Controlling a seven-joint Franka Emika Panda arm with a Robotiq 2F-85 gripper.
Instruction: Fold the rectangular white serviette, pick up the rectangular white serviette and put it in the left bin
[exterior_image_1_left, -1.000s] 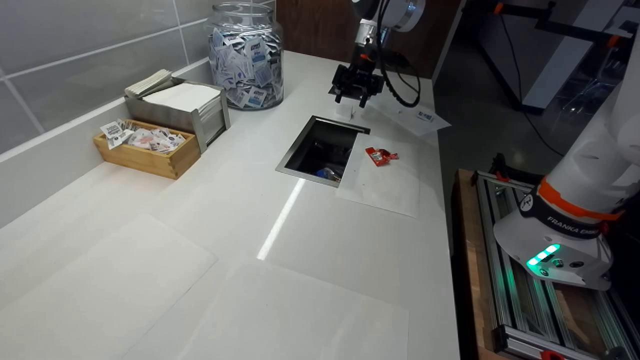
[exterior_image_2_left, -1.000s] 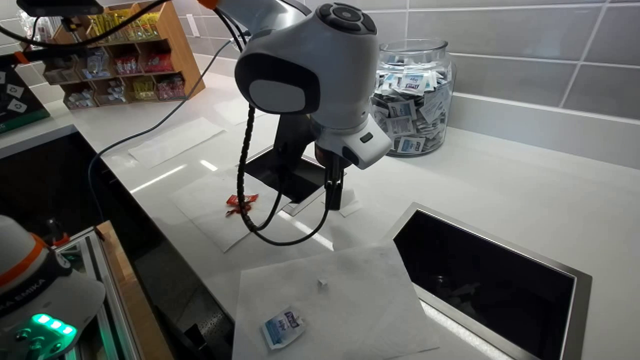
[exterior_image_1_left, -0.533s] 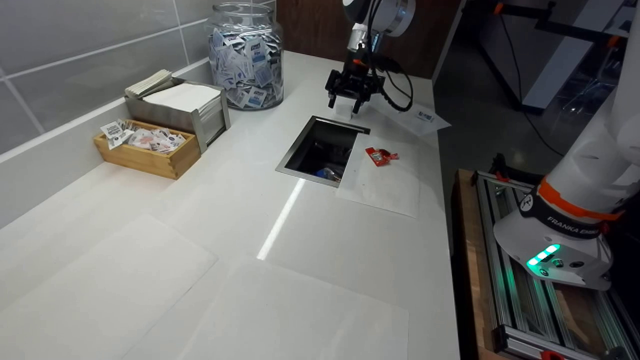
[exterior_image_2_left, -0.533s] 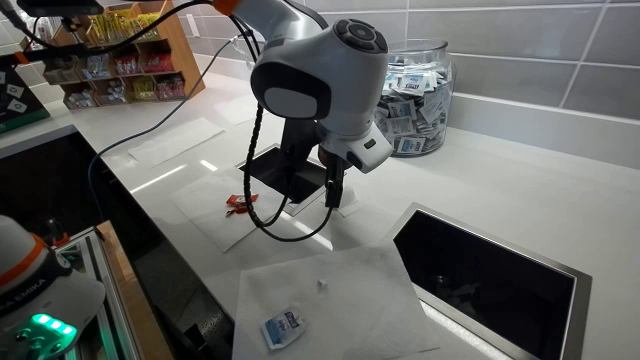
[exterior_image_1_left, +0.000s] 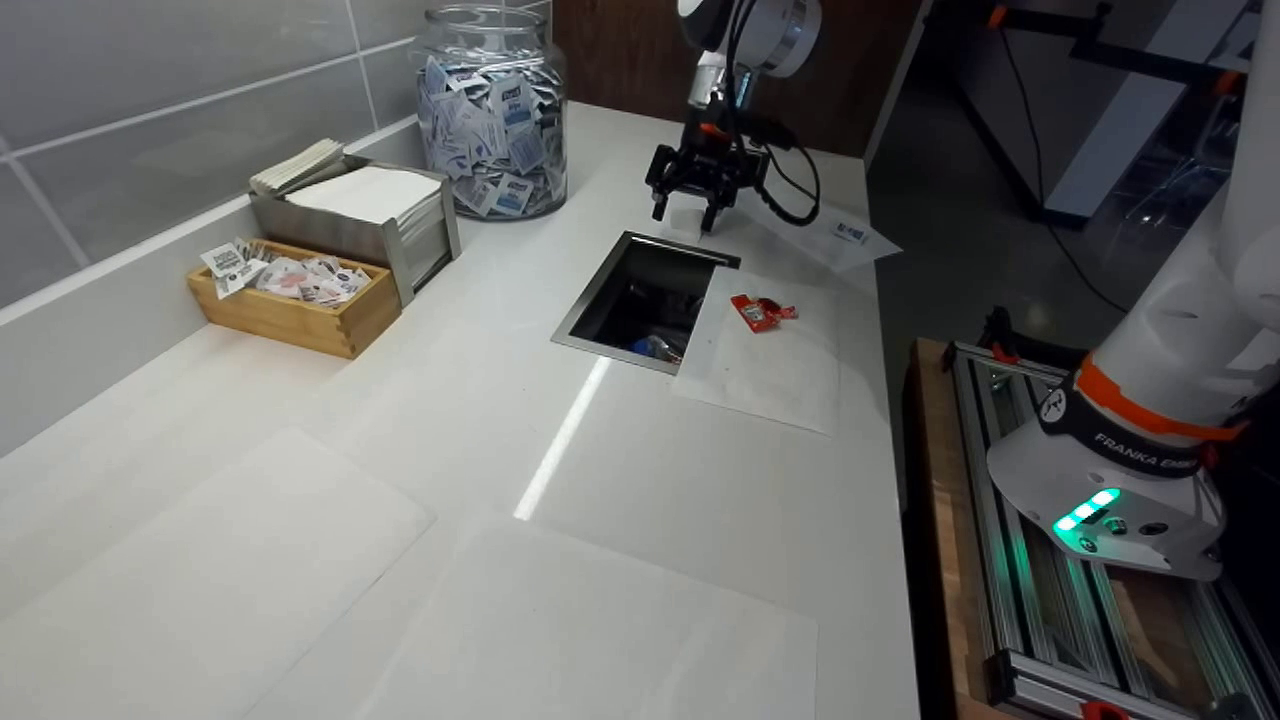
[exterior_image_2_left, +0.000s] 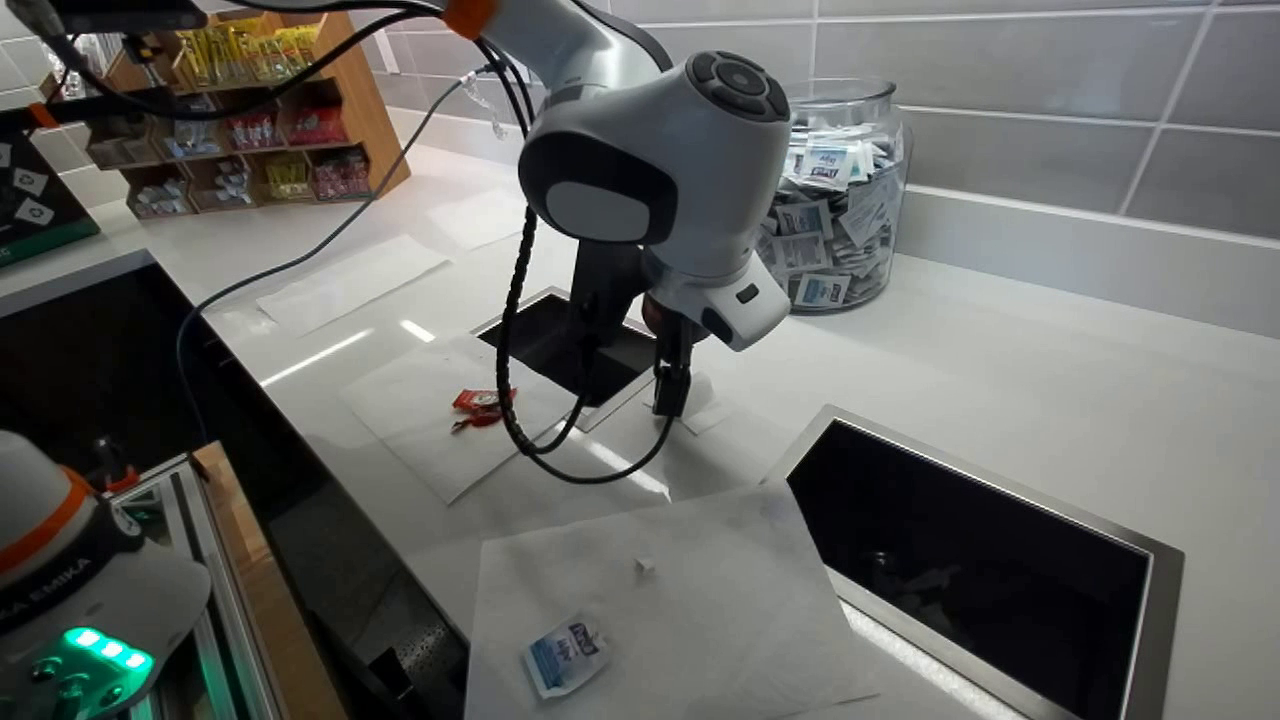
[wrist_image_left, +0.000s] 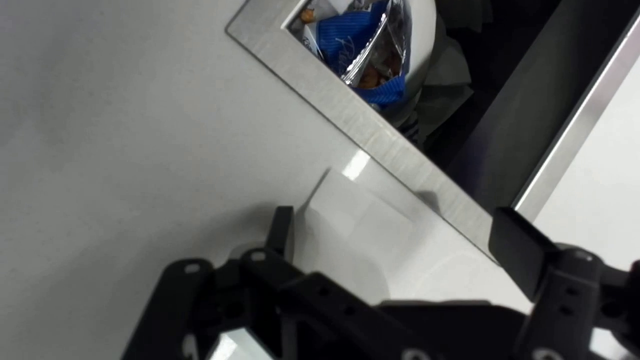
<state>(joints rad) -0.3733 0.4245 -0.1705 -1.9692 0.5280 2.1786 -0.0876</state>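
The gripper (wrist_image_left: 393, 222) hangs near the bin (wrist_image_left: 360, 120), spread wide and holding nothing; in the wrist view, a serviette (wrist_image_left: 345, 215) lies just beside the bin's rim.

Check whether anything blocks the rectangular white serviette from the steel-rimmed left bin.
Nothing visible does. In the wrist view, the rectangular white serviette lies close beside the steel-rimmed left bin, with no object between them.

glare (exterior_image_1_left: 563, 440) streaks the bright counter (exterior_image_1_left: 690, 480) — floor (exterior_image_1_left: 985, 260) dim, pincer (wrist_image_left: 395, 225) slightly blurred in the wrist view.
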